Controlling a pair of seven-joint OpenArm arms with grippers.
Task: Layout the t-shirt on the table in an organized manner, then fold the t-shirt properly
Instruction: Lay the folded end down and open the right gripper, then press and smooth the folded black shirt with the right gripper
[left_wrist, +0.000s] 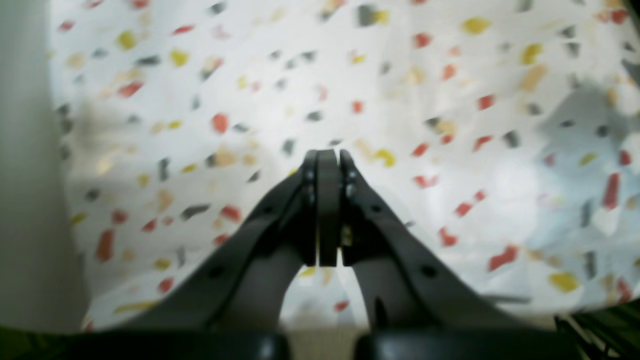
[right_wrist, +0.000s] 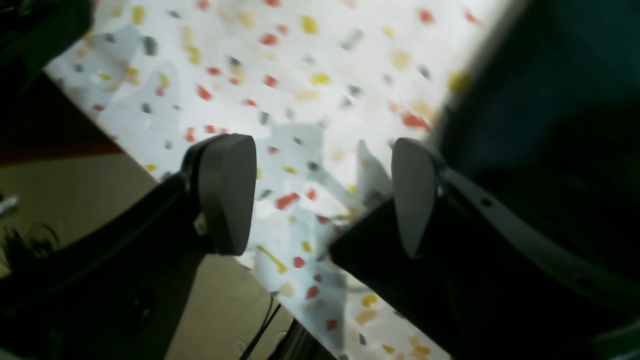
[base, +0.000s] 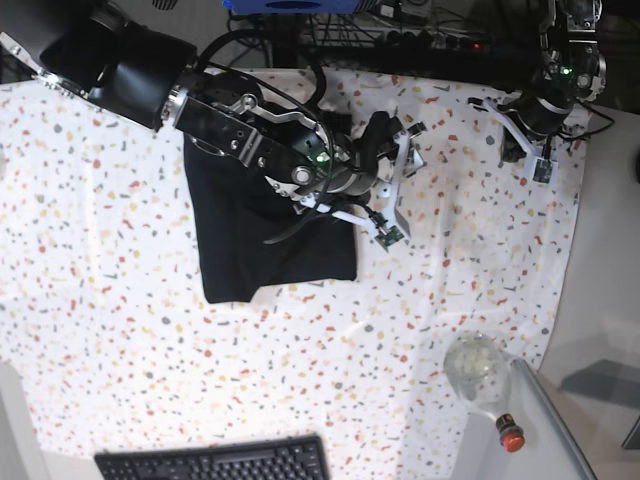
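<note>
Meanwhile, right gripper (right_wrist: 320, 200) reaching across, jaws wide, empty, just beside folded plain black fabric t-shirt (base: 270, 235) on white speckled table (base: 120, 340). Left gripper (left_wrist: 328, 165) clamped, empty. Clear jar (base: 480, 368), contents apparently pale, blurred.

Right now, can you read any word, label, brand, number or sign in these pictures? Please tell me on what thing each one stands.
No text can be read in any view.
keyboard: key legends too small to read.
t-shirt: plain black, no print or label showing.
table: its cloth has only coloured flecks, no lettering.
left gripper and right gripper: no markings visible, both wrist views are blurred.
</note>
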